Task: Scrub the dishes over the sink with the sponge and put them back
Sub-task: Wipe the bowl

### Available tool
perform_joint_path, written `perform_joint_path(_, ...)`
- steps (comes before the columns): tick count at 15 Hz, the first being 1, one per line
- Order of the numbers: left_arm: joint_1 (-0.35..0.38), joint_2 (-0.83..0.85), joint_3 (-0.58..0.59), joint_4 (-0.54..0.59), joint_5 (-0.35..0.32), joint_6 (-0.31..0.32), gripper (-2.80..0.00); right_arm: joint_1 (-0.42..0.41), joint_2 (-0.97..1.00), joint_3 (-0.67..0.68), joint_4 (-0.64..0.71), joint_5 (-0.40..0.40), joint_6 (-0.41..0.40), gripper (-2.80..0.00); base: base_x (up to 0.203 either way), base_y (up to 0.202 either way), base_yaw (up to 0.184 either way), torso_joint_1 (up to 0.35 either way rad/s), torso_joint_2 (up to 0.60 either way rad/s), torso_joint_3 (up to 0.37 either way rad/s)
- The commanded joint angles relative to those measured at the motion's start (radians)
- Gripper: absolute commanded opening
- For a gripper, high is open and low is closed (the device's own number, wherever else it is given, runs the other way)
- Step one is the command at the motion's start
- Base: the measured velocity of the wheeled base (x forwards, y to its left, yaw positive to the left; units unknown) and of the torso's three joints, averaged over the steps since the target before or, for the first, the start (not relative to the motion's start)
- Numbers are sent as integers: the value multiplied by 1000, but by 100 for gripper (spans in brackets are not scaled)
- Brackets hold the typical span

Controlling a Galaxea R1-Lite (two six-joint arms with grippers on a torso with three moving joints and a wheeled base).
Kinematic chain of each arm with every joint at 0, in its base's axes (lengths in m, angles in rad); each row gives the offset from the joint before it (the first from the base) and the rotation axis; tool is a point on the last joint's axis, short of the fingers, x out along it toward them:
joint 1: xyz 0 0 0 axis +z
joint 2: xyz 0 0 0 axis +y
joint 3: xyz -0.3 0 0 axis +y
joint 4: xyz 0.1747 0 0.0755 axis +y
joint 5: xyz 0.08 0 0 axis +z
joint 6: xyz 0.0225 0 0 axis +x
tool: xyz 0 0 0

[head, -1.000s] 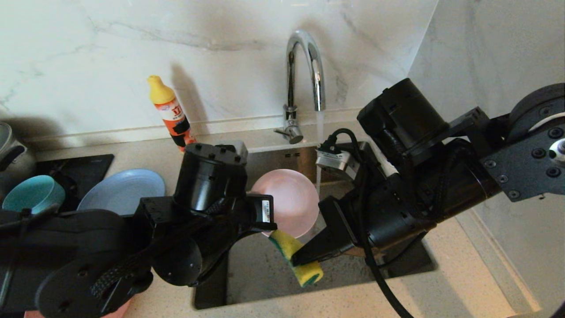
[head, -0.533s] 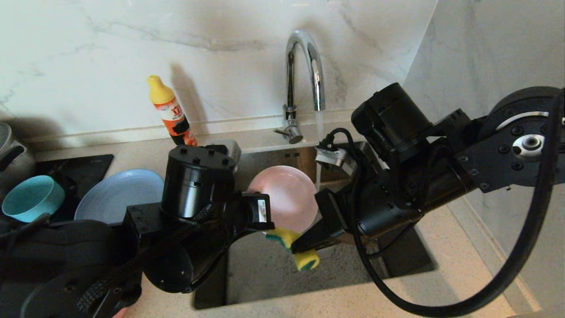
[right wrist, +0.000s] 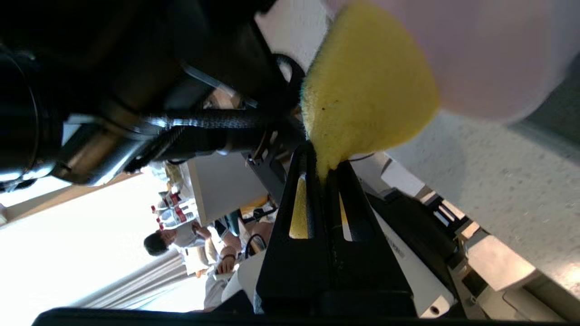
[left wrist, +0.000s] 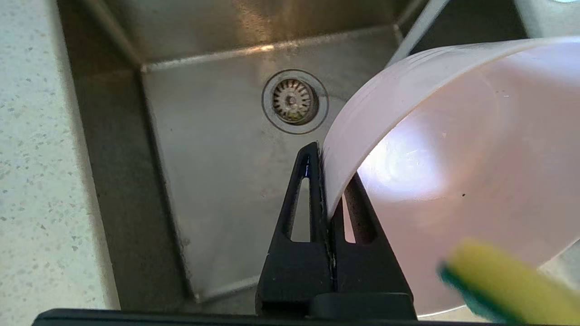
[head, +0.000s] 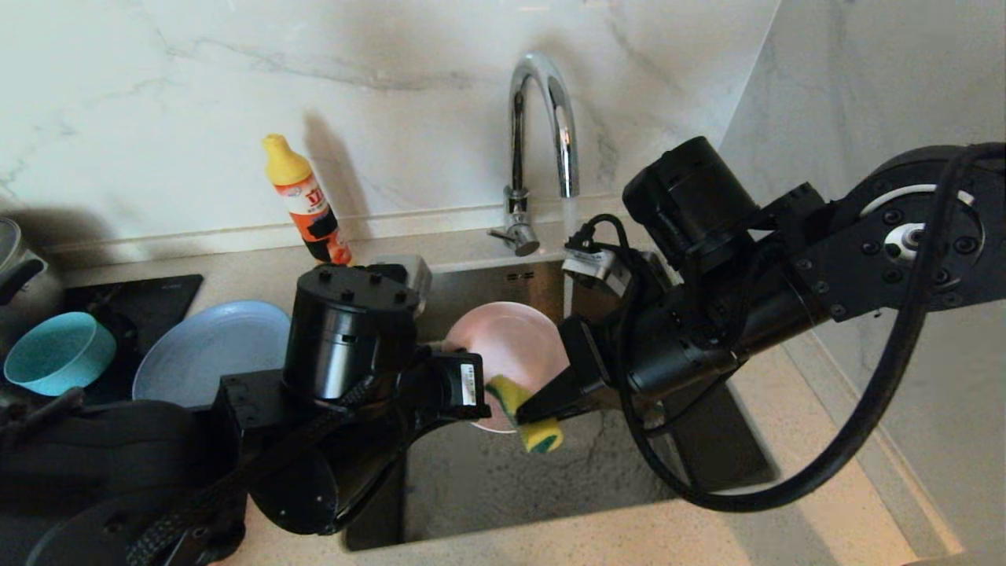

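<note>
A pale pink bowl (head: 515,350) hangs tilted over the sink (head: 471,479), its hollow facing the right arm. My left gripper (left wrist: 327,181) is shut on the rim of the bowl (left wrist: 453,181), one finger inside and one outside. My right gripper (head: 525,410) is shut on the yellow sponge (head: 536,431) with its green face. The sponge (right wrist: 362,99) is just in front of the low edge of the bowl (right wrist: 489,54), and my right gripper (right wrist: 324,170) pinches its middle. A teal bowl (head: 55,354) and a blue plate (head: 208,346) rest on the counter at the left.
The chrome faucet (head: 542,118) stands behind the sink, a thin stream falling from its spout. The drain strainer (left wrist: 294,100) lies below the bowl. An orange detergent bottle (head: 306,200) stands at the back wall. A steel pot (head: 16,267) sits at the far left.
My right gripper has carried the sponge toward the far side, from below the bowl to its lower edge. The left gripper and the bowl have barely shifted.
</note>
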State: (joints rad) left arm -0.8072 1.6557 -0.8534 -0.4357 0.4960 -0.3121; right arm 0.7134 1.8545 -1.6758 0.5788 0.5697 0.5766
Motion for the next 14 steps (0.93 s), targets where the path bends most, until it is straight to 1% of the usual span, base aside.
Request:
perform_joint_path(1,-13,-11,12,-3,3,-1,-280,-6,14,-21,2,4,3,-280,0,0,0,0,0,0)
perform_joint_path(6,-28,-18,30,-2,-8,3,-280,-11,51,-44,2,7,0,-280,0,0,0,0,0,0)
perform_joint_path(8,-34,-32,38,-1,-23,4,-280,-12,70,-52,0,6,-1,-280,0,0,0,0,0,0)
perform_joint_path(14,-49,-61,73,-1,-23,4,-280,-31,94,-53,-2,3,-4,-280,0,0,0,0,0,0)
